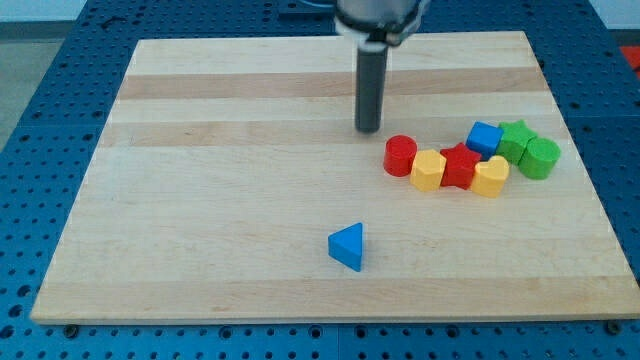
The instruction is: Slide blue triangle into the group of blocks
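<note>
**Blue triangle alone, rod standing near the cluster**

The biggest thing here is the wooden board (200, 200), pale with light and darker stripes of grain; it lies on a blue perforated table (40, 60) that shows around all its edges.

Next in size is the dark rod (369, 85) that comes down from the top of the view. It stands upright, and my tip (368, 129) rests on the board touching no block. This tool has no jaws, so it is neither open nor closed, and it holds nothing.

Then comes the group of blocks, at about 4 o'clock from my tip, packed close together. The red cylinder (400, 156) is the nearest one to my tip, just beside it but apart. From the red cylinder toward 3 o'clock there follow a yellow block (428, 171), a red block (460, 166) and a yellow heart-like block (491, 177). At about 1 o'clock from this last one sits the blue cube (484, 138), then the green star-like block (516, 138), and the green cylinder (541, 158) closes the group at the view's right.

The blue triangle (347, 246) lies alone, well apart from the group, at about 6 o'clock from my tip and about 7 o'clock from the red cylinder.
</note>
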`<state>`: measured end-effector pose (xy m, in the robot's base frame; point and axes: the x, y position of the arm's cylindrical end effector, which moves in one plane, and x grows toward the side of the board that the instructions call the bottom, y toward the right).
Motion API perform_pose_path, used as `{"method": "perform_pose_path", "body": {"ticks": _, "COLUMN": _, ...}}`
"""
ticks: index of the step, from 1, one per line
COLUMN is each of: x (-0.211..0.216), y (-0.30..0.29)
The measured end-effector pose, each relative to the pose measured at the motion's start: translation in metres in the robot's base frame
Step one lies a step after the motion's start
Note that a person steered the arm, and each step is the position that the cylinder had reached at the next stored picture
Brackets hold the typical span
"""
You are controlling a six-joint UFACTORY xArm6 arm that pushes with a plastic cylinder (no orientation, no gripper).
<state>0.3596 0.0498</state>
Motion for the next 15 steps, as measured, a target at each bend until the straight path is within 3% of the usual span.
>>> {"method": "perform_pose_path", "body": {"ticks": 1, "x": 0.002, "y": -0.012}}
{"method": "perform_pose_path", "body": {"ticks": 3, "x": 0.145, "y": -0.086}}
{"method": "perform_pose_path", "body": {"ticks": 6, "x": 0.211, "y": -0.054}}
{"method": "perform_pose_path", "body": {"ticks": 8, "x": 0.202, "y": -0.007}}
{"method": "perform_pose_path", "body": {"ticks": 10, "x": 0.187, "y": 0.001}}
{"method": "perform_pose_path", "body": {"ticks": 13, "x": 0.259, "y": -0.025}}
{"method": "perform_pose_path", "body": {"ticks": 14, "x": 0.244, "y": -0.002}}
{"method": "perform_pose_path", "body": {"ticks": 15, "x": 0.196, "y": 0.015}}
